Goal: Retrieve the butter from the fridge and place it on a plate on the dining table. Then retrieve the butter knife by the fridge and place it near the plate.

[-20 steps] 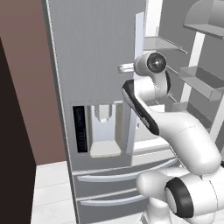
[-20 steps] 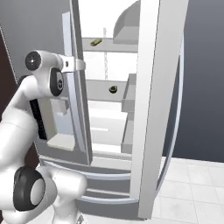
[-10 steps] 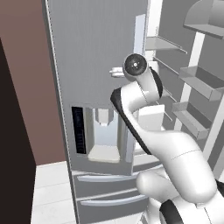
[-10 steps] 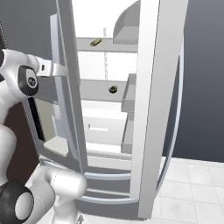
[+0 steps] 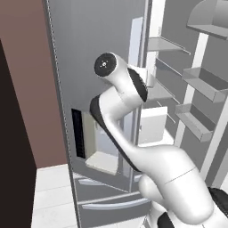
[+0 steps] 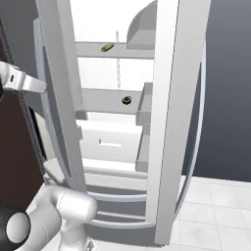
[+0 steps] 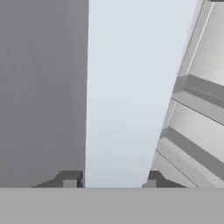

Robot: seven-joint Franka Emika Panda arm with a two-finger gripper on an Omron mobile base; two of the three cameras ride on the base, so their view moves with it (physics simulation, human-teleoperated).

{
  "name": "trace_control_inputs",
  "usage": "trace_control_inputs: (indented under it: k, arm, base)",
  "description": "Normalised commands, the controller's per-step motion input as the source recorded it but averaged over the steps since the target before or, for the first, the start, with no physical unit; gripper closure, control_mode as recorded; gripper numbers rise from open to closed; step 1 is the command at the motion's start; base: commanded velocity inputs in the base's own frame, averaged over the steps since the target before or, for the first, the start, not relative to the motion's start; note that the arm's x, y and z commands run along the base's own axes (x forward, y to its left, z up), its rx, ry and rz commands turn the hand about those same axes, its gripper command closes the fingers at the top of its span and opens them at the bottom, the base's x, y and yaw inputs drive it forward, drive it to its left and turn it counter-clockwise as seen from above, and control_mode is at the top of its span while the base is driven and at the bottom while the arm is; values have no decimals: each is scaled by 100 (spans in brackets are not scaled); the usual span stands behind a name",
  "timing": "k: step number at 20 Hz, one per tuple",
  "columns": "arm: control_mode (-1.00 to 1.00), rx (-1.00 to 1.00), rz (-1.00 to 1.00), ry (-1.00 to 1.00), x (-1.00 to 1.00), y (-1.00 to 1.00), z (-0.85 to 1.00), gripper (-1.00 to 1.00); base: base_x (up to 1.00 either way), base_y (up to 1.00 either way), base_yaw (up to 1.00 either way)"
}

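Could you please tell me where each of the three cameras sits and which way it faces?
Left base view: behind the arm's left, facing the fridge; white arm rises lower right.
Right base view: behind its right, facing the open shelves; arm lower left.
Hand view: on the hand, pincer astride a pale door handle.
Both base views share the fridge.

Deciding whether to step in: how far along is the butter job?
Done: the fridge has its right door standing open, shelves showing. In hand: the tool straddles the left door's handle, seemingly gripping it. Left: pick up the butter, carry it to the plate, then fetch the knife. I can't pick out the butter on the shelves.
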Motion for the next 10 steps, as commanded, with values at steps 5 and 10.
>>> trace_control_inputs:
  k: [5,10]
  arm:
    - [-100,0,-20,0,-62,56,-3,100]
    - [-100,0,-18,0,-58,55,0,100]
  base:
    - [0,0,0]
    - [0,0,0]
